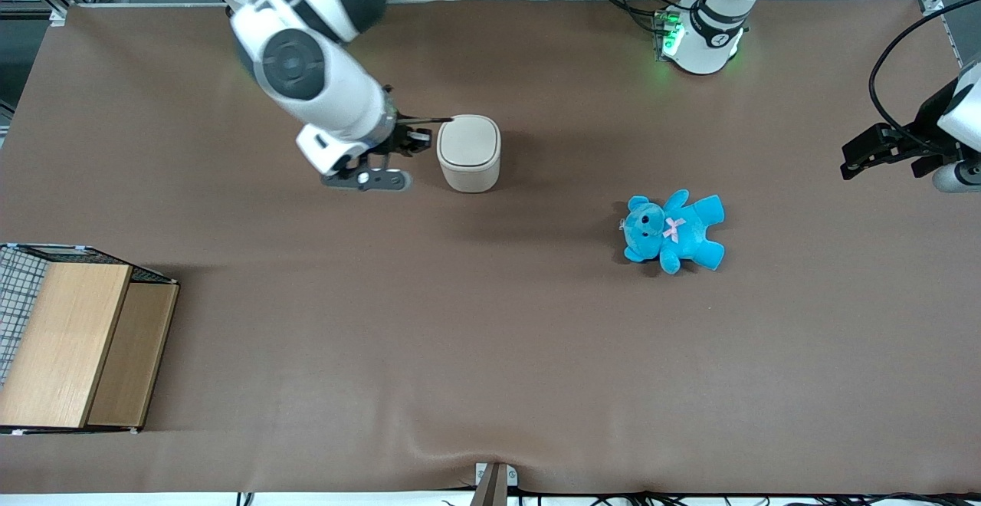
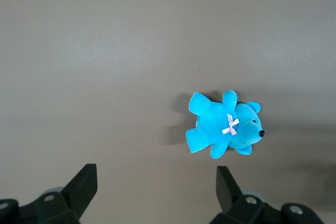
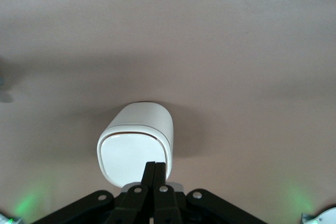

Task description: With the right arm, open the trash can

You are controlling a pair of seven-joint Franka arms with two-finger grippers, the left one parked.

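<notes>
The right arm [image 1: 306, 61] holds its gripper [image 3: 156, 172], fingers pressed shut and empty, at the rim of the trash can [image 1: 469, 152] mid-table, lid down. A gentle press or lift at the lid's edge looks wise. A blue teddy [image 1: 673, 230] lies well apart; nothing blocks.

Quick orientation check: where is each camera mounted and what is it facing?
Front view: high above the table, facing down; shows the right arm, its claw at the trash can, and the blue teddy.
Left wrist view: on the parked arm, facing down at the teddy.
Right wrist view: facing the can; shut claw over its lid.
Shared: can, teddy.
</notes>
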